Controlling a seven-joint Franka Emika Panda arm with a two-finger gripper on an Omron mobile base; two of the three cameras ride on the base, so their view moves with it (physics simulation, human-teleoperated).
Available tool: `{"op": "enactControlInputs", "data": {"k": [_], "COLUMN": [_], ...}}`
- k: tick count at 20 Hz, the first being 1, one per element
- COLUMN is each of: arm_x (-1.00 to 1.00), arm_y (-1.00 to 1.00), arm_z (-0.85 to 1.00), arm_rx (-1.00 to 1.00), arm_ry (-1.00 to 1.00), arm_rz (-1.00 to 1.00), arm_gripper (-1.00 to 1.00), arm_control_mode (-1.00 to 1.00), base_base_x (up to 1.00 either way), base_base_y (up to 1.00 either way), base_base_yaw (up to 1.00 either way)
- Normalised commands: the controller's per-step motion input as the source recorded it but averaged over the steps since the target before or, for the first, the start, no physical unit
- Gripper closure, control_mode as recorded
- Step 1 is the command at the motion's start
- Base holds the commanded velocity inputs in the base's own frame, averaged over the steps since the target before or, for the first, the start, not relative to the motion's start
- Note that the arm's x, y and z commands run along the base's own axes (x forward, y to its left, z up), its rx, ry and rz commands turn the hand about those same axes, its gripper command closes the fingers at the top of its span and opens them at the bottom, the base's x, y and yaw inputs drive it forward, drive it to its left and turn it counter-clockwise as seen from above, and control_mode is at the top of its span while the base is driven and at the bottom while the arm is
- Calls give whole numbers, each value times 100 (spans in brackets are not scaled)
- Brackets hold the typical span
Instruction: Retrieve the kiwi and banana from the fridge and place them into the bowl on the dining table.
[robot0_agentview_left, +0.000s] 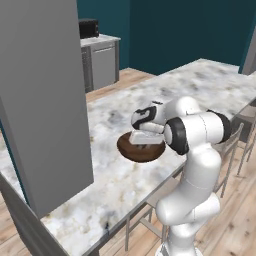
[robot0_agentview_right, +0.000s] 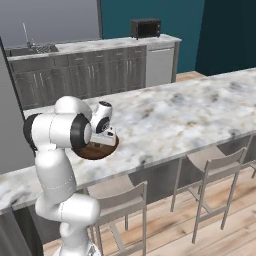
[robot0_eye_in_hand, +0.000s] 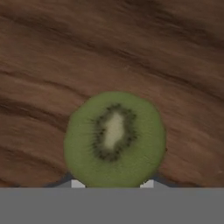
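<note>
Gripper (robot0_agentview_left: 143, 145) down inside bowl (robot0_agentview_left: 131, 151) on table (robot0_agentview_left: 200, 80); kiwi (robot0_eye_in_hand: 114, 139) between fingertips at 6 o'clock, grip unclear.

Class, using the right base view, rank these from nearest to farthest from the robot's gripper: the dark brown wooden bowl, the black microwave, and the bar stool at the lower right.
1. Dark brown wooden bowl: directly beneath the gripper, on the marble table.
2. Bar stool: lower right, tucked under the table's near edge.
3. Black microwave: on the far counter, top of the picture.
</note>
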Motion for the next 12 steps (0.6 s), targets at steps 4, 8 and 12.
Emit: {"op": "enactControlInputs", "data": {"k": [4, 8, 12], "arm_x": [24, 3, 0], "arm_y": [10, 11, 5], "arm_z": [-20, 0, 1], "arm_rx": [-1, 0, 0], "arm_ry": [1, 0, 0], "arm_rz": [0, 0, 0], "arm_gripper": [100, -100, -100], "arm_control_mode": [-100, -100, -100], "base_base_x": [0, 0, 0], "base_base_y": [0, 0, 0], "base_base_yaw": [0, 0, 0]}}
